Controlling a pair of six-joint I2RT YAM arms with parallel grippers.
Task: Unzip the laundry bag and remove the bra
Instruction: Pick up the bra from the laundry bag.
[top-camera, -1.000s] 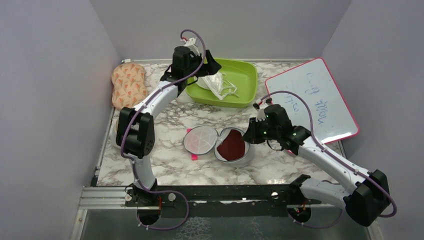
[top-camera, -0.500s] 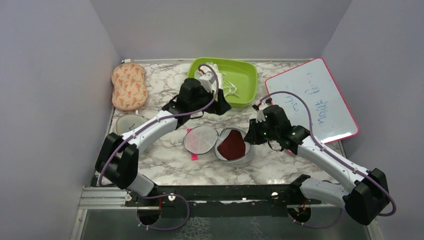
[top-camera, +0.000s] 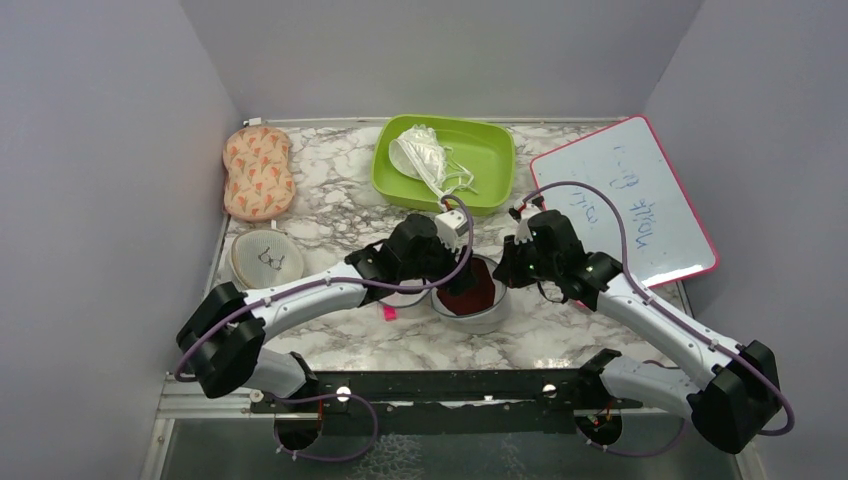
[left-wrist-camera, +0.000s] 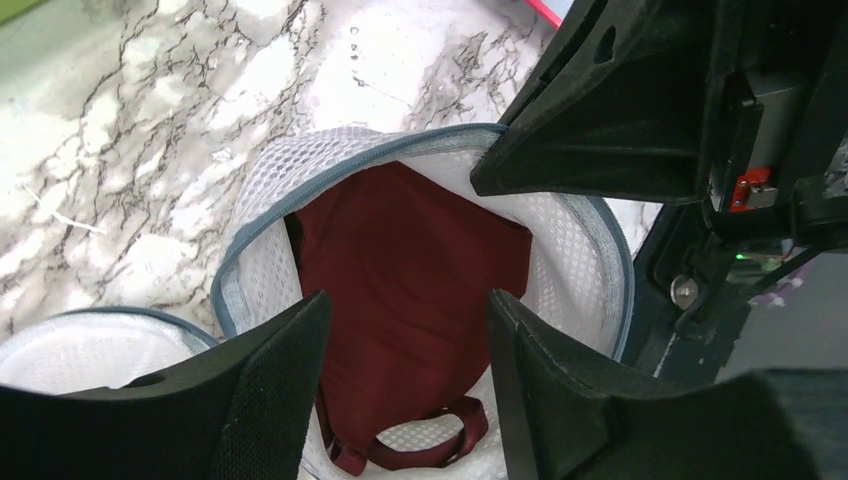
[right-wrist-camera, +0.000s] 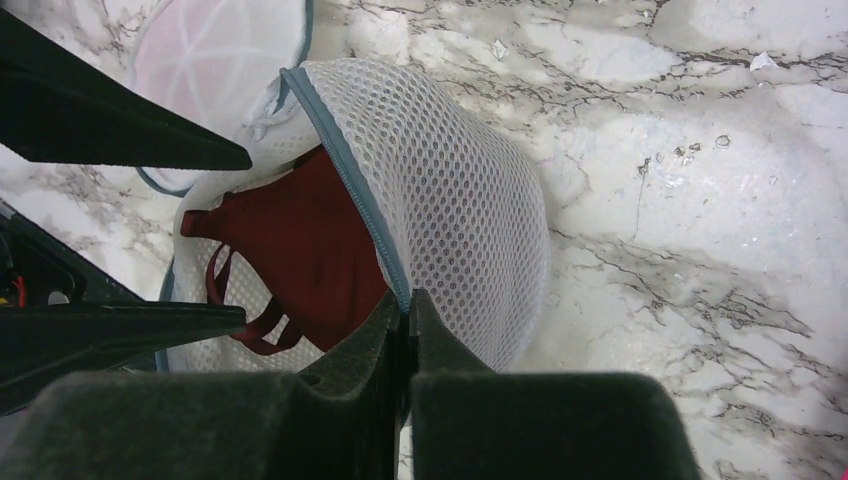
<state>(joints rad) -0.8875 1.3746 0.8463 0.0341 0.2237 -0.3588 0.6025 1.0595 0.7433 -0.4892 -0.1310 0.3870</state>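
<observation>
Domed honeycomb-mesh laundry bag (right-wrist-camera: 460, 190) w/ smooth maroon bra (left-wrist-camera: 410, 280)

Top view: left gripper (top-camera: 447, 272) blocks most of the lid half of the laundry bag (top-camera: 487, 312) and part of the bra (top-camera: 472, 294), whiteboard (top-camera: 625, 200) scrawl unreadable; left wrist view crops the lid bottom-left, right gripper (right-wrist-camera: 408, 310) hides the rim stretch it pinches.

Holding left arm (top-camera: 300, 292) stretched low, reaching in from left of laundry bag (right-wrist-camera: 460, 200). Hanging left gripper (left-wrist-camera: 405, 300) over bag's open half, tilted well sideways, fingers parted. Bending right arm (top-camera: 650, 310) in from bag's right. Pinching bag's rim with right gripper (right-wrist-camera: 408, 305), fingers pressed flat together.
</observation>
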